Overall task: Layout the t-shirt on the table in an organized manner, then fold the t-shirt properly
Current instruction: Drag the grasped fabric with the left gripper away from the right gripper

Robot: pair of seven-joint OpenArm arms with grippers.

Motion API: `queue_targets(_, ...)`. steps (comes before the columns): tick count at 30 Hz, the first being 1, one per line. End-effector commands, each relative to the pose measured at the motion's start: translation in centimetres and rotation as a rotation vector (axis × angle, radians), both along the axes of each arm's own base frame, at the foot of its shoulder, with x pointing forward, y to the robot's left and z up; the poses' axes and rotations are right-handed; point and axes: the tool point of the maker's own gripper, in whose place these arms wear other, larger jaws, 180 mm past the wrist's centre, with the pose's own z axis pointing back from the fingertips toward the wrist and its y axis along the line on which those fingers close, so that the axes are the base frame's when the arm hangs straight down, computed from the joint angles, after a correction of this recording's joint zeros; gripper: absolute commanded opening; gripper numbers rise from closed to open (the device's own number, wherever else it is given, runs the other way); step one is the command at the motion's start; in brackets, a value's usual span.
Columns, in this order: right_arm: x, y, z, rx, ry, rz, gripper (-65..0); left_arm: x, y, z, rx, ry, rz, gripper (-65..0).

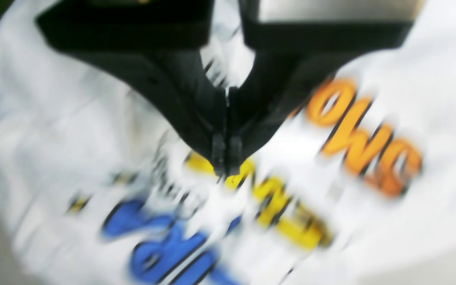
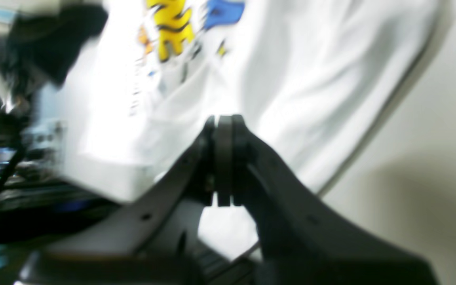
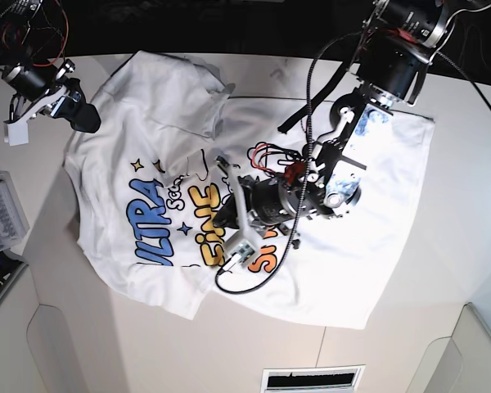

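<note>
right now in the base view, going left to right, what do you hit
small grey tray → right gripper → blue lettering on the t-shirt → left gripper → bare table

The left claw (image 1: 227,168) is pointing downward with its jaws pressed together. The right claw (image 2: 224,122) is also sitting fully closed, its arm reaching out to the side.

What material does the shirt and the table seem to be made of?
Shirt: soft white knit fabric, probably cotton; it creases and drapes, and its print is matte. Table: hard, smooth, matte off-white board, perhaps laminate; it shows thin seams and no glare.
</note>
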Motion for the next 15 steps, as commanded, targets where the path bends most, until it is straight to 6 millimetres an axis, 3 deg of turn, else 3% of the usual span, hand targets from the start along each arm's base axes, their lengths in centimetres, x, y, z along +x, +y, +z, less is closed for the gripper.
queue_targets(1, 2.1, -0.1, 1.7, -0.020, -0.078, 0.001, -65.0, 1.3, 0.5, 2.2, -0.038, -0.062, 0.020, -65.0)
queue_targets(4, 4.1, 1.1, 1.3, -0.114, -0.077, 0.058, -65.0, 0.8, 4.3, 1.5, -0.020, -0.051, 0.096, -65.0)
queue_targets(8, 4.8, 2.7, -0.6, -0.281, -0.040, 0.150, -65.0, -0.2, 10.3, 0.5, 0.009, -0.010, 0.224, -65.0)
queue_targets(15, 4.4, 1.8, -2.7, -0.461, 0.039, 0.162, -65.0, -3.0, 20.5, -1.7, 0.115, 0.059, 0.414, -65.0)
